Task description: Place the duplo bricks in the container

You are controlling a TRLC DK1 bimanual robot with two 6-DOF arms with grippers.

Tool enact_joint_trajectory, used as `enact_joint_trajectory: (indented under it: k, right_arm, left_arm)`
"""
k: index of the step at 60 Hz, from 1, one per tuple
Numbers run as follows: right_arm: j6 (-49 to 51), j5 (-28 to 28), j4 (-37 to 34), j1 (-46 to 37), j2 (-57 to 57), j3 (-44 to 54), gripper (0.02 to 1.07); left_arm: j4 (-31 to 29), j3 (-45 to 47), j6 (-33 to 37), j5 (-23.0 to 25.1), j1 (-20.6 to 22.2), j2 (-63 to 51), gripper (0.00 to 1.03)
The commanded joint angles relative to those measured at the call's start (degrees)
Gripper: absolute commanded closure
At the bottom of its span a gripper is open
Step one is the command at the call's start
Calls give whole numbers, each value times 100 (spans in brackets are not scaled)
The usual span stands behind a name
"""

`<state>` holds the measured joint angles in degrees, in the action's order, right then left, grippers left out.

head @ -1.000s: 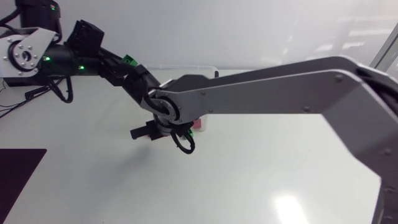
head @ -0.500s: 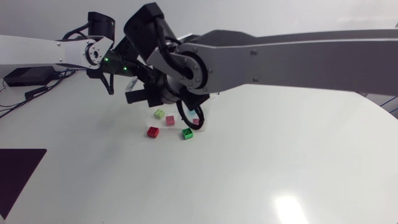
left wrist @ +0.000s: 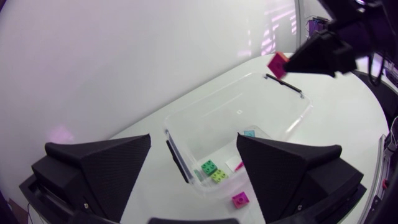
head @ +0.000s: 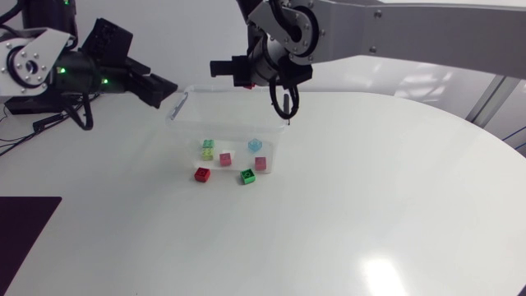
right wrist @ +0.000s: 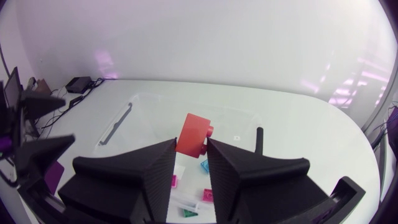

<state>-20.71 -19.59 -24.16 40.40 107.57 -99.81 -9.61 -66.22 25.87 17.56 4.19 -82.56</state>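
Over the clear container [head: 189,131], a red duplo brick [right wrist: 193,133] is pinched between the fingers of the right gripper [right wrist: 191,149].
Along the container's near wall lie a yellow-green brick [head: 209,148], a light blue brick [head: 256,145], two pink bricks [head: 225,159], a second red brick [head: 202,173] and a green brick [head: 247,175]; whether any sits inside, I cannot tell. Beside the container, the left gripper [left wrist: 194,142] hangs with fingers spread wide, holding nothing.

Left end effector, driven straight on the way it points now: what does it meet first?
The left end effector would probably meet the clear container first, at its near end with the black handle. Height is unclear; it might pass over the rim.
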Motion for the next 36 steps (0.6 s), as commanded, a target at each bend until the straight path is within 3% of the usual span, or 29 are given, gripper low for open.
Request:
enact_joint_trajectory:
  k: [1,6,16,23,27,36]
  right_arm:
    - [67,-36,78,-94,388,-100,81]
    - [49,-36,52,-147,572,-153,60]
    - [6,-36,-194,-252,906,-416,36]
    - [-56,-36,-449,-287,985,-583,12]
    - [-109,-36,-581,-287,889,-557,7]
    - [-126,-36,-510,-138,142,225,7]
  left_arm:
    - [-164,733,164,72,12,285,6]
    - [-147,1366,296,107,56,584,6]
    - [266,2157,349,160,82,513,6]
    - [495,2306,349,177,188,153,6]
    - [679,2306,296,177,249,-102,6]
    - [952,2051,111,177,425,-1034,6]
